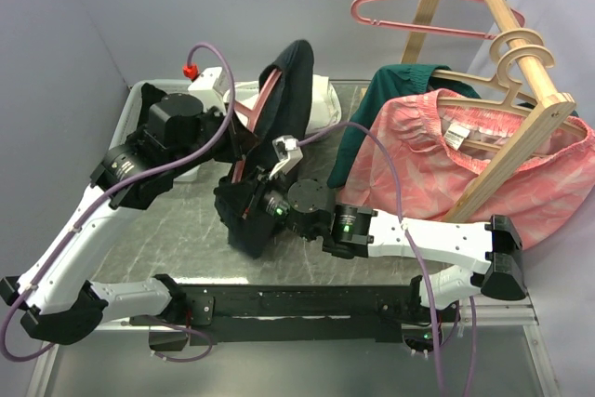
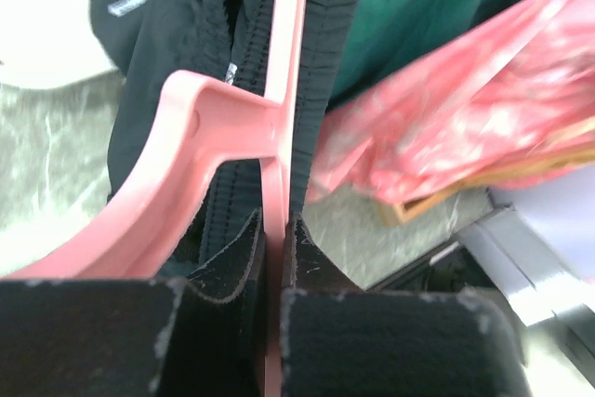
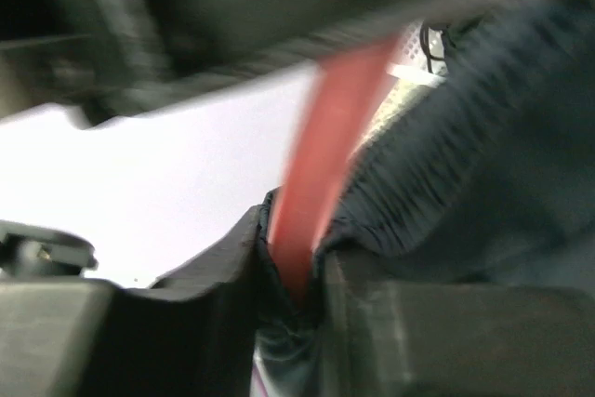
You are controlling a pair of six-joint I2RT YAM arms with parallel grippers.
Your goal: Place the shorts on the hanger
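The pink hanger (image 1: 264,92) stands tilted over the table's middle with the black shorts (image 1: 290,90) draped over it and hanging in the air above the table. My left gripper (image 1: 240,123) is shut on the hanger; in the left wrist view (image 2: 274,239) its pads clamp a thin pink bar of the hanger (image 2: 214,127), with the shorts (image 2: 195,6) behind it. My right gripper (image 1: 258,183) is lower down. In the right wrist view (image 3: 293,267) it is shut on the shorts' gathered edge (image 3: 465,137) together with a hanger bar (image 3: 335,127).
A wooden rack (image 1: 521,72) stands at the back right. It carries a second pink hanger (image 1: 418,11), pale wooden hangers (image 1: 507,48), a pink patterned garment (image 1: 418,151) and a green garment (image 1: 372,109). A white cloth (image 1: 321,99) lies behind the shorts.
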